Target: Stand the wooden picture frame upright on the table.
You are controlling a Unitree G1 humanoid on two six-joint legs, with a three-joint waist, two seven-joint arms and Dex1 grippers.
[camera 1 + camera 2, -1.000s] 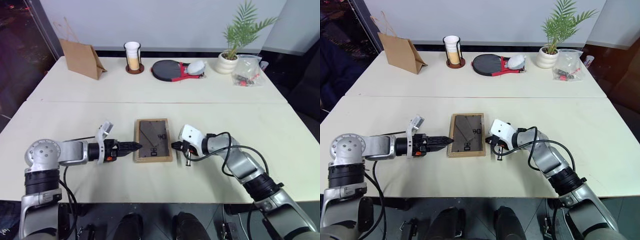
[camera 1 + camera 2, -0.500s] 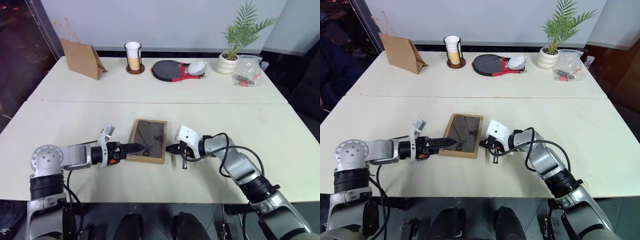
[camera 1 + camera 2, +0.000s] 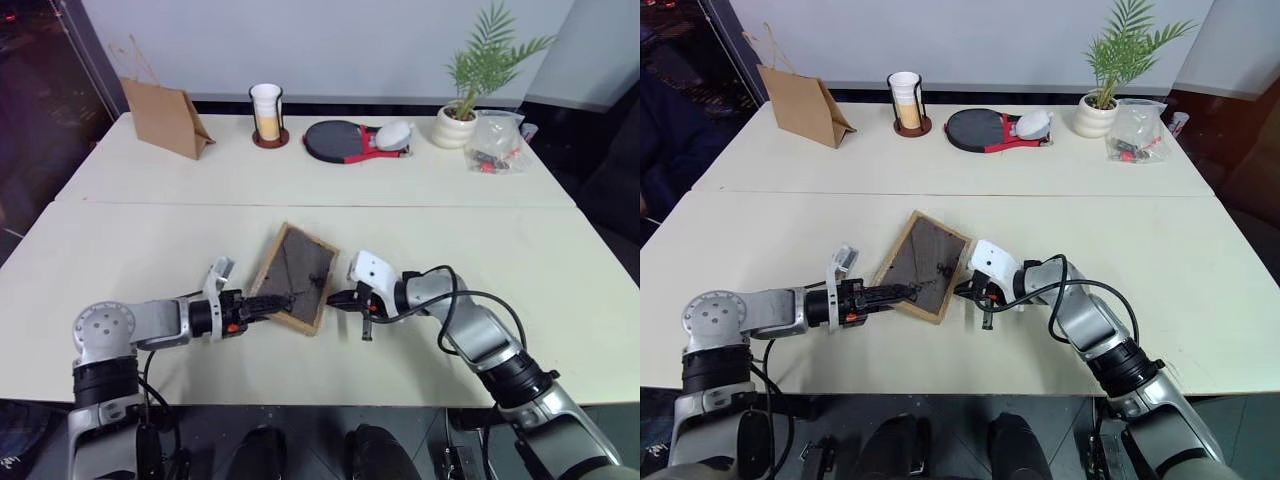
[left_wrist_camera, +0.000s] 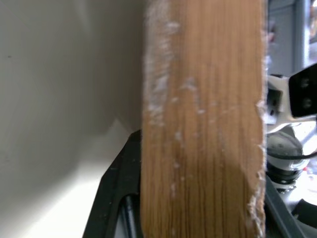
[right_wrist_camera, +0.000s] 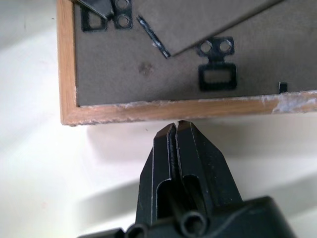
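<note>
Frame (image 3: 295, 276) tilted, back up, on table's near half. Left gripper (image 3: 283, 299) reaching level, clamped on frame's near-left border. Right gripper (image 3: 333, 297) fingers pressed together, empty, tip at right border.

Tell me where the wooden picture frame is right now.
The wooden picture frame sits back side up, turned at an angle, on the near half of the table, between the left gripper and the right gripper, just before the seam.
</note>
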